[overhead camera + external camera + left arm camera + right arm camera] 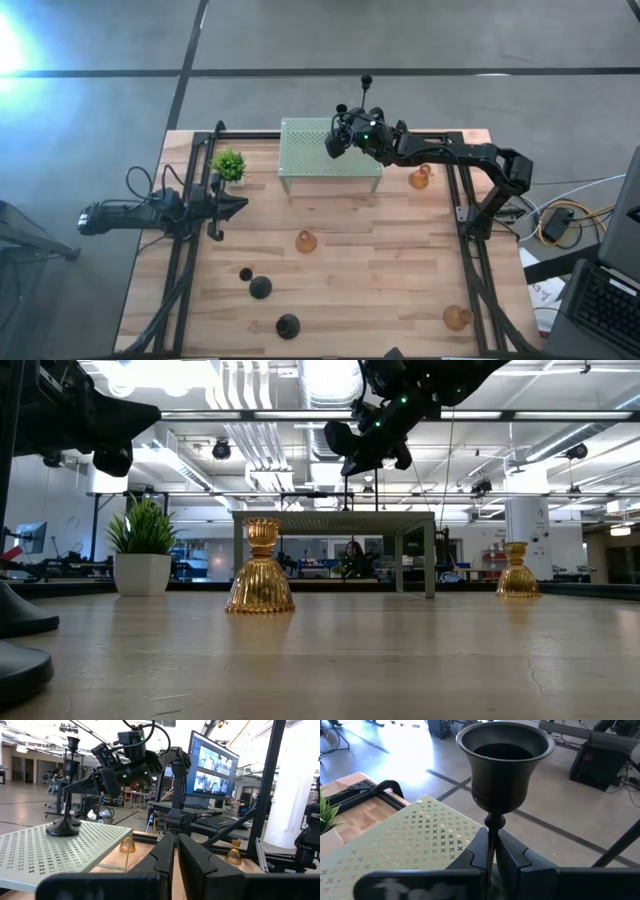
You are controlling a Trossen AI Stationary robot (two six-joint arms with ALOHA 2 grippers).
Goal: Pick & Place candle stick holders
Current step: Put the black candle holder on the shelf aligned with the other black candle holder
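From above, the right gripper (338, 140) reaches over the pale green perforated stand (310, 150) at the desk's (380, 250) far edge, its jaws clenched on the thin stem of a tall black holder (366, 88) that stands on the stand. The left gripper (240, 206) waits near the left edge, jaws clenched on nothing, just in front of the small potted plant (229, 165). Amber holders lie apart: one mid-desk (306, 241), one by the stand's right side (420, 178), one near the front right corner (457, 318). Two black holders (261, 288) sit toward the front left. At desk height, two amber holders (259, 568) stand upright, one before the stand (335, 516) and one to its right, the plant (142, 550) to one side, the right gripper (350, 460) above the stand. The left wrist view shows the black holder's round base (63, 826) resting on the perforated top, the right gripper (82, 784) around its stem. The right wrist view shows the holder's cup (505, 762) just above the fingers (475, 852) squeezing the stem.
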